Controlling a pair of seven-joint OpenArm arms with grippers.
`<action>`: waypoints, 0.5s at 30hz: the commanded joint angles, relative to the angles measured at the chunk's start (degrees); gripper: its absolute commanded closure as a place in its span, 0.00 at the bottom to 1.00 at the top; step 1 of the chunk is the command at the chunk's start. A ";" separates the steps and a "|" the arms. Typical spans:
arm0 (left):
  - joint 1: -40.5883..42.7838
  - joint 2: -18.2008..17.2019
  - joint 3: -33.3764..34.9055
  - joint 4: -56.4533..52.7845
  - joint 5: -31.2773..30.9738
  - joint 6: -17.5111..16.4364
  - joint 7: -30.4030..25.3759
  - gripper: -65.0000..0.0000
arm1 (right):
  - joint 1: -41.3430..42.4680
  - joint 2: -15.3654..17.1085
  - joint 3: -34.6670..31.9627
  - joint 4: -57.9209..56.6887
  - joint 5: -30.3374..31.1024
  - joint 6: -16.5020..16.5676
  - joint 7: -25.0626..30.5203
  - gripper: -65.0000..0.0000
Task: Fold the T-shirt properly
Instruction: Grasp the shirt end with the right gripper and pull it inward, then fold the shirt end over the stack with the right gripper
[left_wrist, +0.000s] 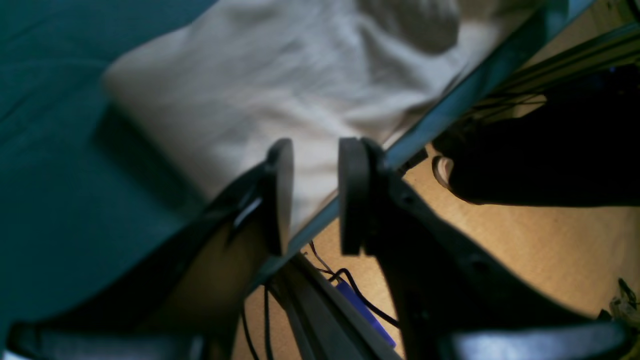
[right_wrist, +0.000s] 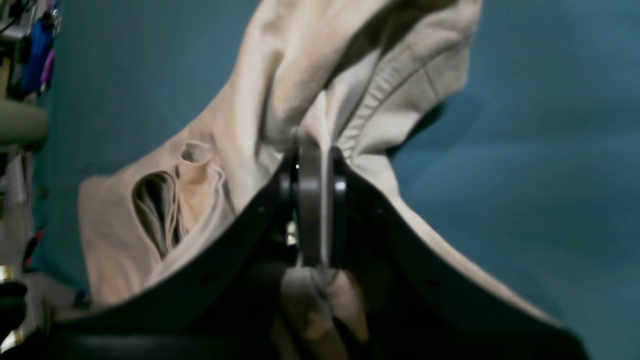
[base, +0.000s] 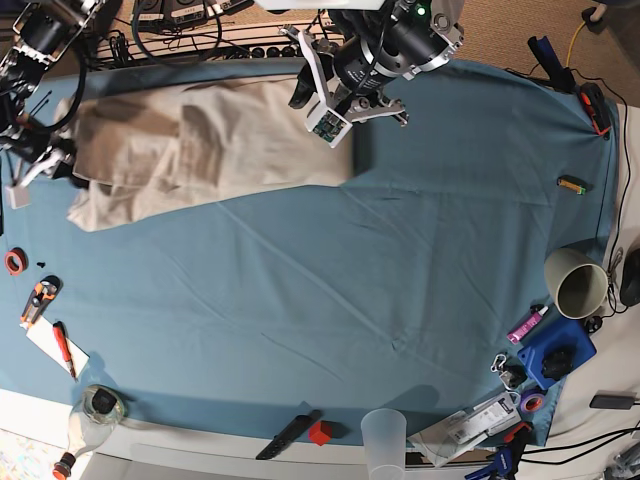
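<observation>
The beige T-shirt (base: 200, 150) lies crumpled and partly spread at the far left of the blue-teal table cloth (base: 350, 300). In the right wrist view my right gripper (right_wrist: 315, 165) is shut on a bunched fold of the T-shirt (right_wrist: 280, 90) beside its ribbed collar (right_wrist: 380, 100), and the cloth hangs away from the jaws. A sleeve opening (right_wrist: 155, 210) gapes lower left. My left gripper (left_wrist: 316, 195) stands open with nothing between its fingers, hovering over the T-shirt's (left_wrist: 280, 85) edge at the table's border. In the base view the left arm (base: 370, 60) sits over the shirt's right end.
A beige cup (base: 575, 280), a pink marker (base: 527, 323) and a blue object (base: 555, 355) stand at the right edge. Along the near edge are a clear cup (base: 383, 432), a red block (base: 320, 432) and a black tool (base: 290, 432). Orange-handled tools (base: 40, 295) lie left.
</observation>
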 joint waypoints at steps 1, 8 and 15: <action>0.09 0.50 0.26 1.09 -0.68 -0.24 -1.05 0.78 | 1.05 2.54 1.16 0.90 0.66 0.06 1.01 1.00; 0.70 0.50 0.26 1.09 -0.63 -0.24 -0.35 0.78 | 1.20 6.64 1.44 0.90 -2.67 0.06 1.01 1.00; 1.51 0.46 0.26 1.75 -0.50 1.36 1.03 0.78 | 0.83 3.89 1.40 3.50 -2.23 0.06 1.01 1.00</action>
